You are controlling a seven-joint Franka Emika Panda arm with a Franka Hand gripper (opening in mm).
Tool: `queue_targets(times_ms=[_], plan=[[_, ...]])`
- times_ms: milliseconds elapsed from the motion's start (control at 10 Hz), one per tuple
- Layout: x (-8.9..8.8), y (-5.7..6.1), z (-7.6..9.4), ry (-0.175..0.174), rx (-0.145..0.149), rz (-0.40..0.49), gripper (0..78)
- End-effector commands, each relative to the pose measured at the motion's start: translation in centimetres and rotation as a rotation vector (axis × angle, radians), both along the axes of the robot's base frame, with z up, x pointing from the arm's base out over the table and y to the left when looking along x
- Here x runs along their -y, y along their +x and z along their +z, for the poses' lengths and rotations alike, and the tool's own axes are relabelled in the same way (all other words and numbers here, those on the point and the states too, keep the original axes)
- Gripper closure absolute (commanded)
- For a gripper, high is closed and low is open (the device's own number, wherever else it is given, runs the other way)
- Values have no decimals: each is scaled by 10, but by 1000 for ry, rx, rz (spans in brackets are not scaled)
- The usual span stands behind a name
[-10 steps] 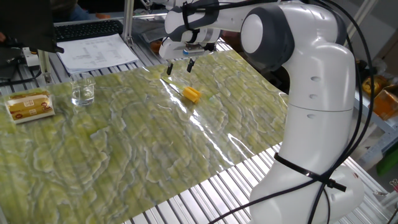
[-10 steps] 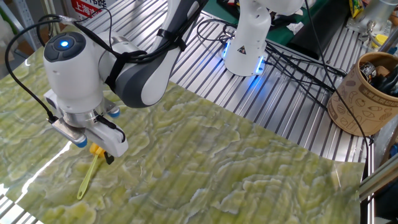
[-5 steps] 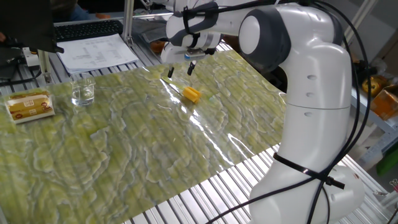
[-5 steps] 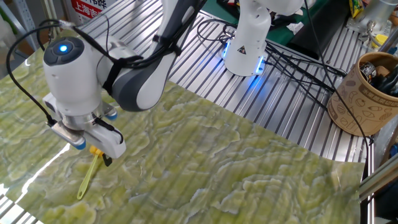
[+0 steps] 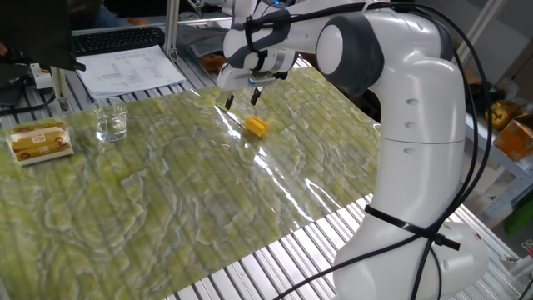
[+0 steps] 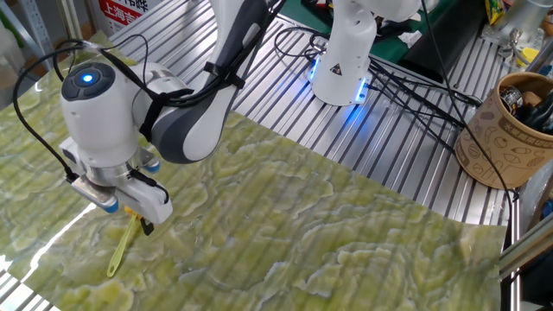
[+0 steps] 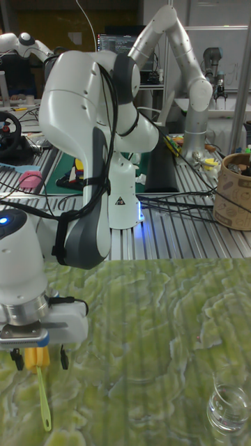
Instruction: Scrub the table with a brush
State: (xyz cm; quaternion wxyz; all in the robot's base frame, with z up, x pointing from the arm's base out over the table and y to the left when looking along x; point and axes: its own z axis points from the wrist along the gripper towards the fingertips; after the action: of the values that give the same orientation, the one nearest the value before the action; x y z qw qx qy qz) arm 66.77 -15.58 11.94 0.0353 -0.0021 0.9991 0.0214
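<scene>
The white Franka arm has swung its wrist a little farther out over the wide table (image 5: pixel 166 208) of silver metal slats under a glossy, wrinkled green-yellow marbled sheet. Its two-finger gripper (image 5: pixel 241 99) has sunk slightly over the last second and now hangs just above the small bright yellow-orange brush (image 5: pixel 257 126), fingers spread and holding nothing. In the tall fixed view the black fingertips (image 7: pixel 64 358) stand either side of the brush head (image 7: pixel 36 357), which lies flat on the sheet with its thin pale stick handle trailing away from the arm's base. That reads as the approach before a grasp; scrubbing has not begun.

Beyond the brush, well apart from it, a clear drinking glass (image 5: pixel 111 122) stands on the sheet, and farther still a flat yellow-labelled packet (image 5: pixel 38 141). Behind the brush, off the sheet, sit the arm's own base lit blue (image 6: pixel 341 60) and a brown patterned cup (image 6: pixel 504 130).
</scene>
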Motion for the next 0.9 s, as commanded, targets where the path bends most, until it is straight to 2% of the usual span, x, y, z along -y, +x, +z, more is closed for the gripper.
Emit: queue_targets(times_ms=[100,500,900], plan=[[1,2,-3,2,4,0,1],[2,6,-15,15,14,6,1],[3,8,-16,26,8,-3,1]])
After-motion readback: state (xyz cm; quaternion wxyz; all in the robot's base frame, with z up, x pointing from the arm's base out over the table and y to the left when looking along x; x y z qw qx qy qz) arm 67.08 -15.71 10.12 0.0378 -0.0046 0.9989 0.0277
